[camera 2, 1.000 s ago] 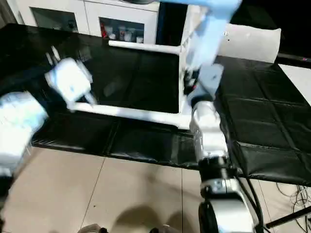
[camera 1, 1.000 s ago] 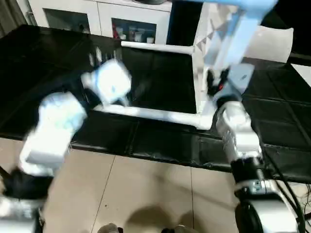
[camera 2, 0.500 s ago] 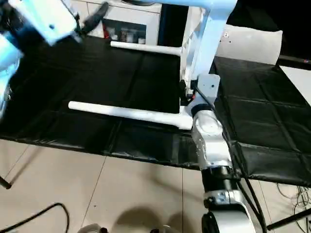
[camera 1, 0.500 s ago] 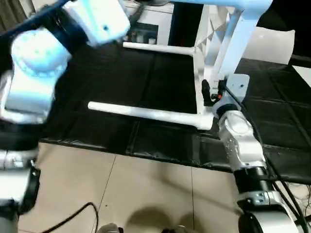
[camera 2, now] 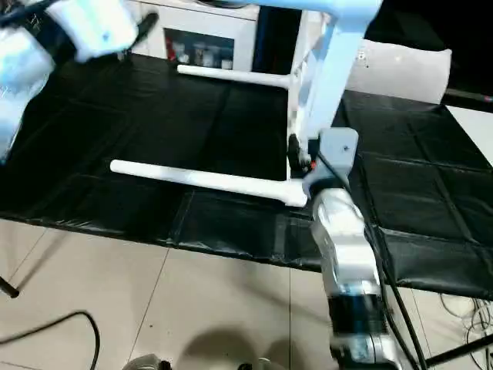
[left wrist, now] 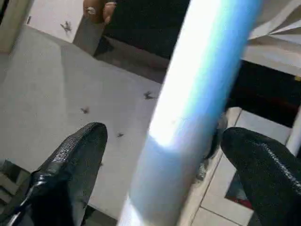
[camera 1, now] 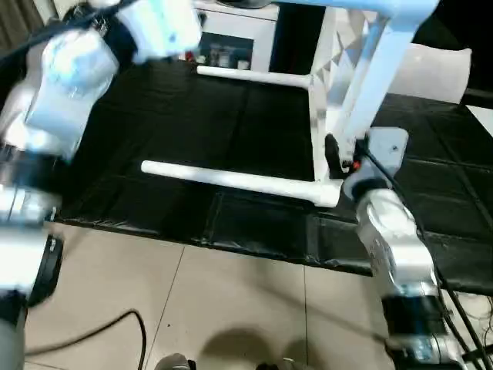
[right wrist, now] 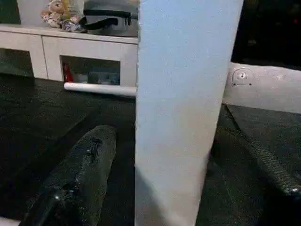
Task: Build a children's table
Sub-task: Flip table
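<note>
Tabletop (camera 1: 362, 46) on edge, no readable writing, right pincer (right wrist: 181, 155) open astride it, left pincer open astride a leg

Your robot's right forearm (camera 1: 393, 239) is a silver, rounded casing ending in a black collar, with black cables trailing beside it. Its left arm (camera 1: 65, 69) is white-silver with black joint bands. Each end effector carries textured black fingers (left wrist: 70, 165).

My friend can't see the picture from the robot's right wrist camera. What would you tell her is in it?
The thick white edge of the tabletop stands upright close to the camera, between the right gripper's two black fingers, which stand apart on either side of it. Behind, a white leg lies on a black mat in front of a white cabinet.
</note>
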Tool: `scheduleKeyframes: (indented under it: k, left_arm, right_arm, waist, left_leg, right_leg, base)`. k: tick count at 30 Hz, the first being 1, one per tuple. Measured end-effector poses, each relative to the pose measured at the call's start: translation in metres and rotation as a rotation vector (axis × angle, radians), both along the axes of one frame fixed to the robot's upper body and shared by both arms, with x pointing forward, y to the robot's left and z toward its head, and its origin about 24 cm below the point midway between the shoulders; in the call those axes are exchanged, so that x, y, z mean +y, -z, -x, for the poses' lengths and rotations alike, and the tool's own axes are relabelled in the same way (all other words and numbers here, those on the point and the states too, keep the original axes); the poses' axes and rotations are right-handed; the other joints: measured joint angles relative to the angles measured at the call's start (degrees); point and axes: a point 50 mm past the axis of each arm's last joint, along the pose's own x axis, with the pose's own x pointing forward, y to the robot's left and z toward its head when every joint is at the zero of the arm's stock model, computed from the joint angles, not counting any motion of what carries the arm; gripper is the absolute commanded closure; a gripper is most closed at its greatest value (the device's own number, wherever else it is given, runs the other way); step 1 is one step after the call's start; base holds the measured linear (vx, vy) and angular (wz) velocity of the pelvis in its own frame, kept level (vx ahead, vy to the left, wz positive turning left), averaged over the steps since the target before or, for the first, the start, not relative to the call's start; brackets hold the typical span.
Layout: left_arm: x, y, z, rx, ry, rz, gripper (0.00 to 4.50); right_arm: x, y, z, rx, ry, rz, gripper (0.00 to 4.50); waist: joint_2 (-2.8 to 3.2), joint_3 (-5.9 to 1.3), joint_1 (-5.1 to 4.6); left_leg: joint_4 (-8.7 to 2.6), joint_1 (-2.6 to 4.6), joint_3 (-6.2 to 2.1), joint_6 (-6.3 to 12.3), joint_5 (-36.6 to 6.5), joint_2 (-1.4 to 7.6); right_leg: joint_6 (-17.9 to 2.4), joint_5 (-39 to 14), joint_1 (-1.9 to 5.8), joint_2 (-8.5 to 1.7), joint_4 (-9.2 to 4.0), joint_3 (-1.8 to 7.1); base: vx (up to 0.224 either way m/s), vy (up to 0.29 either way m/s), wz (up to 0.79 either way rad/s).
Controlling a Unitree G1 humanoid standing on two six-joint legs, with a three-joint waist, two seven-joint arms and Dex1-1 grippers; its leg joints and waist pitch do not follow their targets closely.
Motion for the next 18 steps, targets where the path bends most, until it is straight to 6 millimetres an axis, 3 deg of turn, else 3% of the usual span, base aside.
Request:
scheduleKeyframes:
  k: [5,10,18]
  left_arm:
    - [-0.003,0.009,-0.011,0.037,0.002,0.005,0.63]
    - [-0.005,0.003,-0.016,0.024,-0.004,0.021,1.08]
    - [-0.001,0.005,-0.021,0.038,-0.02,0.038,1.73]
  right_arm:
    - [-0.001,-0.006,0.011,-0.027,-0.041,0.018,0.96]
    - [0.007,-0.016,0.028,-0.09,-0.167,0.025,0.96]
    - [0.01,-0.022,0.04,-0.12,-0.266,0.014,0.96]
  waist:
    - [-0.02,0.01,0.28]
    - [-0.03,0.02,0.72]
    - [-0.04,0.02,1.48]
  left_leg:
    - [0.0,-0.02,-0.03,0.01,0.0,0.0]
    - [-0.03,-0.01,-0.04,0.03,-0.01,0.0]
    - [-0.03,0.04,-0.07,0.03,-0.01,0.0]
  right_leg:
    - [0.0,0.0,0.0,0.0,-0.02,-0.02]
    - [0.02,-0.02,0.01,0.0,-0.06,-0.03]
    - [0.03,-0.02,0.1,0.0,-0.16,-0.07]
  base:
    - [0.0,0.0,0.0]
    - [0.0,0.0,0.0]
    - [0.0,0.0,0.0]
